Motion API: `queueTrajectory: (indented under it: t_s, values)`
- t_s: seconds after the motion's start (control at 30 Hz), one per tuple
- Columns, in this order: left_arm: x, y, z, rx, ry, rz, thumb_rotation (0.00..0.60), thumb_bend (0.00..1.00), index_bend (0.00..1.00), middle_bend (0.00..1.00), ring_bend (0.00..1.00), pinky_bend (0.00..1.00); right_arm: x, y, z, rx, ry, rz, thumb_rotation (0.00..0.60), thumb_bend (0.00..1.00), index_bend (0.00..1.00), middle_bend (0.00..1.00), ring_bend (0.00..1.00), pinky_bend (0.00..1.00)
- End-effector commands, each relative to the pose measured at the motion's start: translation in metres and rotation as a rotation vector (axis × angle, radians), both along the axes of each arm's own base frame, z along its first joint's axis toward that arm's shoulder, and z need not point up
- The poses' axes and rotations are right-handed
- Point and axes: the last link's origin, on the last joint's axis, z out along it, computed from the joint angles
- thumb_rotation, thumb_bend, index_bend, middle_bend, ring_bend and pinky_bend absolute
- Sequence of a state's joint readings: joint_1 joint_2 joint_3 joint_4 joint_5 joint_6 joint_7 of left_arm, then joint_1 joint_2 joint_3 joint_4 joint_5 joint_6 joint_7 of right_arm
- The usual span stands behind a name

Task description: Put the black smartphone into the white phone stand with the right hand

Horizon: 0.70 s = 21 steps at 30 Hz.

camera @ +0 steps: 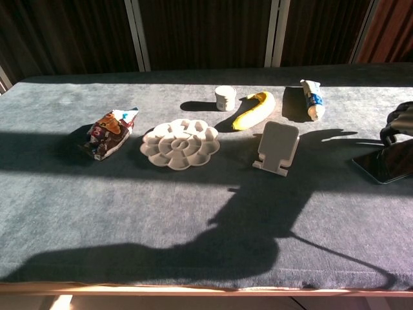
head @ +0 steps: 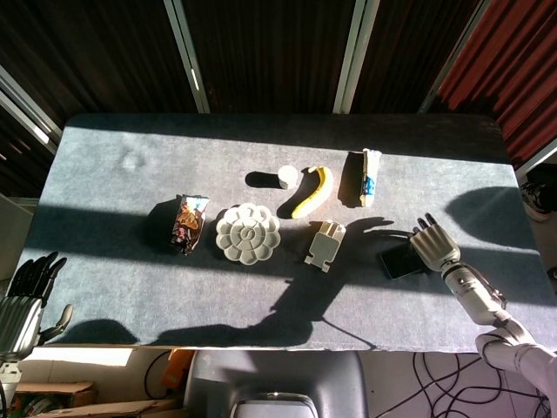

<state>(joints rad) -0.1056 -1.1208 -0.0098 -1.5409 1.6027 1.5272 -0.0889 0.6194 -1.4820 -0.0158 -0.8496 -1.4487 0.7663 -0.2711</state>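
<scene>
The black smartphone (head: 399, 259) lies on the grey table right of the white phone stand (head: 325, 244). In the chest view the smartphone (camera: 386, 166) is at the right edge, and the stand (camera: 277, 148) sits upright near the middle. My right hand (head: 434, 245) is at the phone's right end with its fingers spread, over or touching that edge. Only dark fingertips (camera: 399, 123) of that hand show in the chest view. No firm grip is visible. My left hand (head: 24, 299) hangs off the table's front left corner, fingers apart and empty.
A yellow banana (head: 314, 192), a small white jar (head: 287, 177) and a white tube (head: 371, 176) lie behind the stand. A flower-shaped palette (head: 248, 232) and a snack bag (head: 189, 223) sit to the left. Long arm shadows cross the front of the table (head: 130, 279).
</scene>
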Motion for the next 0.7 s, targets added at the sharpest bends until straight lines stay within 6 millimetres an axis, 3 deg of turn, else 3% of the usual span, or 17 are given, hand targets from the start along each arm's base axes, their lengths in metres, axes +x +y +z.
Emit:
queueTrajectory:
  t_s: [0.03,0.5,0.7]
  values:
    - [0.0,0.0,0.0,-0.001,-0.002,-0.002,0.6,0.41,0.0,0.0,0.0,0.0,0.0,0.003,-0.001,0.0,-0.021,0.001,0.6,0.5,0.75,0.46,0.24,0.27]
    - [0.0,-0.001,0.001,-0.007,-0.012,-0.011,0.6,0.41,0.0,0.0,0.0,0.0,-0.009,0.016,-0.012,-0.002,-0.191,-0.042,0.6,0.51,0.82,0.54,0.35,0.37]
    - [0.001,-0.001,0.0,-0.016,-0.015,-0.024,0.6,0.41,0.0,0.0,0.0,0.0,-0.012,0.016,-0.013,-0.009,-0.237,-0.033,0.6,0.51,0.92,0.62,0.42,0.42]
